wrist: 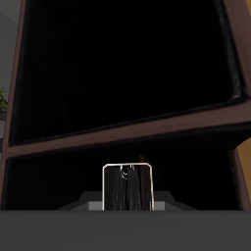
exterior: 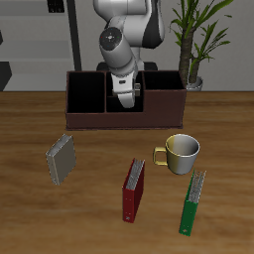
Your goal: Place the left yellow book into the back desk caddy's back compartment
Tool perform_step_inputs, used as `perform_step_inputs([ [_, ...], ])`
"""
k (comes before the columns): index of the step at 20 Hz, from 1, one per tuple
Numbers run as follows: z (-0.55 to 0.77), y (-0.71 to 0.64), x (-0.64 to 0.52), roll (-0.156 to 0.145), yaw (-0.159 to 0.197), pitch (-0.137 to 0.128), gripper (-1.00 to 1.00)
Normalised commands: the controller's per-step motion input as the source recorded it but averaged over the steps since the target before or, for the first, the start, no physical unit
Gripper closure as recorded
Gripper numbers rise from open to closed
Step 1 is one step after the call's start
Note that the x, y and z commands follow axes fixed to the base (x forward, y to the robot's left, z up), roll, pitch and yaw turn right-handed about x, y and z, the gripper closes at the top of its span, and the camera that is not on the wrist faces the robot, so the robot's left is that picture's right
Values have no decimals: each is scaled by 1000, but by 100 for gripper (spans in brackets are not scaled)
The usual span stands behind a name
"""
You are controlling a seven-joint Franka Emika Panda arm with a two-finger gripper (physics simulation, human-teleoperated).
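Note:
My gripper (exterior: 124, 92) hangs over the middle section of the dark maroon back desk caddy (exterior: 164, 111). It is shut on the left yellow book (wrist: 127, 188), which shows end-on in the wrist view as a slim pale-edged slab between the fingers. The book hangs upright over a black-lined cell (wrist: 59, 186), just beside a maroon divider wall (wrist: 127, 137). In the exterior view the arm hides most of the middle cells, so I cannot tell which of them the book is over. The big side cells (exterior: 87, 92) are black and empty.
Another grey-tan book (exterior: 63, 159) lies on the table in front of the caddy. A dark red book (exterior: 133, 189) and a green book (exterior: 192, 201) stand near the front edge. A yellow-white mug (exterior: 183, 152) stands between them and the caddy. A potted plant (exterior: 198, 40) stands behind.

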Motion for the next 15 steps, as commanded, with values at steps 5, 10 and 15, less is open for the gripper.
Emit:
perform_step_inputs([
  [5,-275,80,-53,31,-62,88,-100],
  [10,136,7,-51,27,-89,12,-100],
  [15,501,35,-52,61,-224,-70,-100],
])
